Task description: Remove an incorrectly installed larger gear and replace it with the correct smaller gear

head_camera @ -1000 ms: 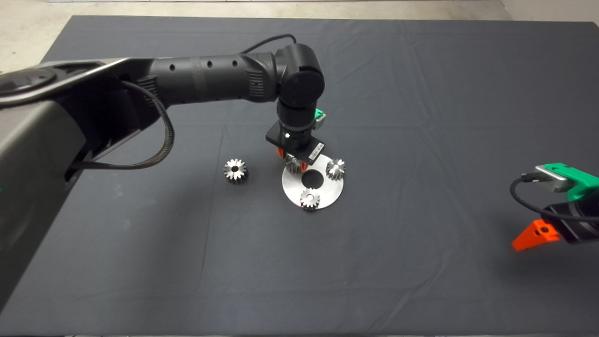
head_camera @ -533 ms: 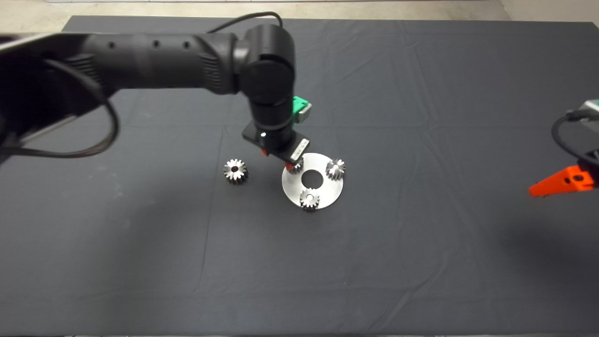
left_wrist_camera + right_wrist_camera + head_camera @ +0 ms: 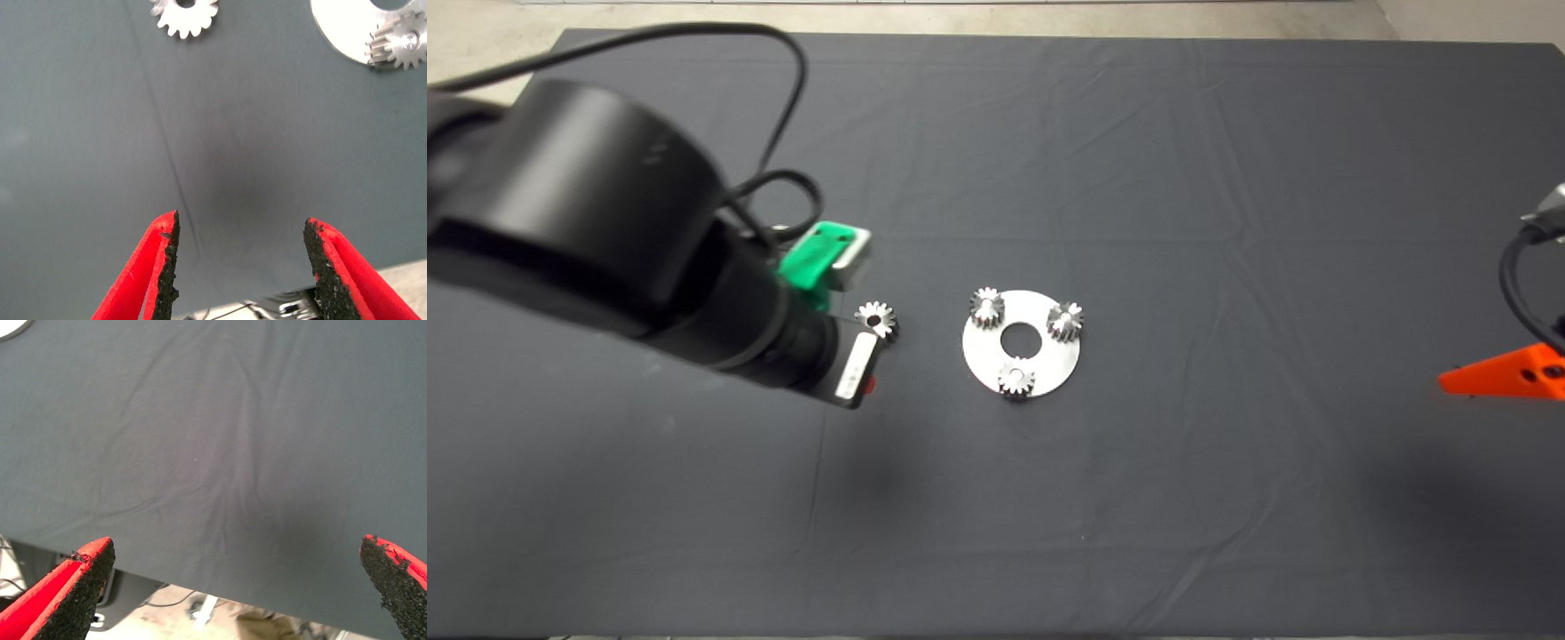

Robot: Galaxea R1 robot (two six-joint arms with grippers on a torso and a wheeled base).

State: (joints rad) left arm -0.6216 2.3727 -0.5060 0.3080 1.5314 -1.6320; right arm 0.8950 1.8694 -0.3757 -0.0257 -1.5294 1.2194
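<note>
The larger gear [image 3: 876, 318] lies on the mat left of the round steel plate [image 3: 1040, 356]; the left wrist view shows it too [image 3: 185, 10]. Three smaller gears stand on the plate: back left [image 3: 986, 307], back right [image 3: 1064, 320] and front [image 3: 1016, 376]. One of them shows in the left wrist view [image 3: 398, 43]. My left gripper [image 3: 240, 267] is open and empty, held above the mat just in front of the larger gear. Its wrist [image 3: 845, 364] hides part of that gear in the head view. My right gripper [image 3: 237, 587] is wide open and empty at the right edge.
The dark mat [image 3: 1183, 498] has creases. One red finger [image 3: 1503, 378] of the right gripper shows at the right edge of the head view. The right wrist view shows the mat's edge and floor beyond it [image 3: 200, 607].
My left gripper has drawn back from the plate's back-left gear to the left and risen, leaving that gear on the plate. The right gripper has shifted toward the right edge.
</note>
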